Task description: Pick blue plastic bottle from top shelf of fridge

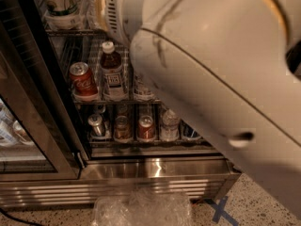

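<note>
A plastic bottle (112,72), with a white cap, brown drink and a white label, stands upright on a wire shelf of the open fridge (155,169). A red can (83,81) sits just left of it. My white arm (221,74) fills the upper right of the camera view, and its edge passes close by the bottle's right side. My gripper is at the top of the view, but what it holds can't be made out clearly.
A white printed cup (63,6) sits on the shelf above. The shelf below holds several cans (146,127) and a small water bottle (169,124). The glass door (28,126) stands open at left. Crumpled clear plastic (141,208) and blue tape (221,211) lie on the floor.
</note>
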Controlling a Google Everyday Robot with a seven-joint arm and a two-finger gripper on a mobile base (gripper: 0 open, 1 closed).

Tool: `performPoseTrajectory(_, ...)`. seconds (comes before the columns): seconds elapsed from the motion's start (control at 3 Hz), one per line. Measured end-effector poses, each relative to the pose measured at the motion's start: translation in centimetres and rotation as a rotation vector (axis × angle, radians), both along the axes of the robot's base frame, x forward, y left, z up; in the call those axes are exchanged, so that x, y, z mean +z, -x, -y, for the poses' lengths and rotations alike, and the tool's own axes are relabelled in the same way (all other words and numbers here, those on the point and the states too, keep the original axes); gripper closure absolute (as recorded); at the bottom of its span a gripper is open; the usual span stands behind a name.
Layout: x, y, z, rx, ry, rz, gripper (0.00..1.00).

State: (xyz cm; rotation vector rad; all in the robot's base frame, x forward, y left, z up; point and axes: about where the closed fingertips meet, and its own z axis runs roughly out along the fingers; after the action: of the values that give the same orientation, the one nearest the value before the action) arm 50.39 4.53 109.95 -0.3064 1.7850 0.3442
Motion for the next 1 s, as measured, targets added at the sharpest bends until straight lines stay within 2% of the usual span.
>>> performPoseTrajectory(0.33, -2.3, 3.4, -0.5, 0.048, -0.030, -0.134, 1.00)
performPoseTrajectory(0.67, -3.0, 4.9, -0.8, 0.068, -0.043, -0.179, 1.00)
performPoseTrajectory(1.0, -3.0, 4.9, -0.8, 0.068, -0.043, -0.179, 1.00)
